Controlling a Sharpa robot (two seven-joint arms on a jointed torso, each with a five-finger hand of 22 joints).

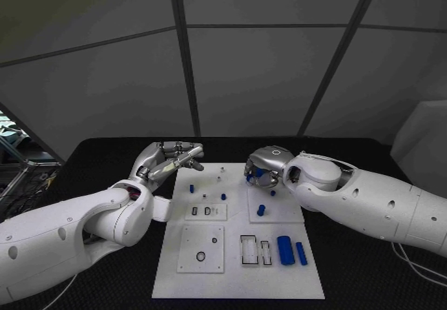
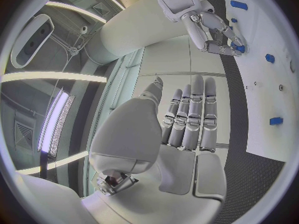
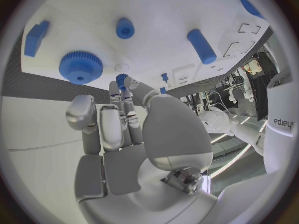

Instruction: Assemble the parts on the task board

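The white task board (image 1: 238,274) lies in the middle of the black table. My right hand (image 1: 265,168) hovers over its far right part, fingers curled downward, pinching a small blue gear (image 3: 121,79) at its fingertips; the left wrist view shows that hand (image 2: 218,32) with the gear (image 2: 238,48) too. Close by on the board sit a large blue gear (image 3: 81,67), a short peg (image 3: 124,28) and a blue block (image 3: 36,37). My left hand (image 1: 168,161) is raised over the board's far left corner, its fingers (image 2: 190,119) straight and holding nothing.
Small blue pegs (image 1: 192,188) (image 1: 223,196) (image 1: 261,209) stand on the board's far half. Two blue cylinders (image 1: 286,250) (image 1: 301,253) lie at its near right, beside rectangular slots (image 1: 250,249). A round hole (image 1: 201,256) is at the near left. A metal rack (image 1: 23,184) stands off the table's left.
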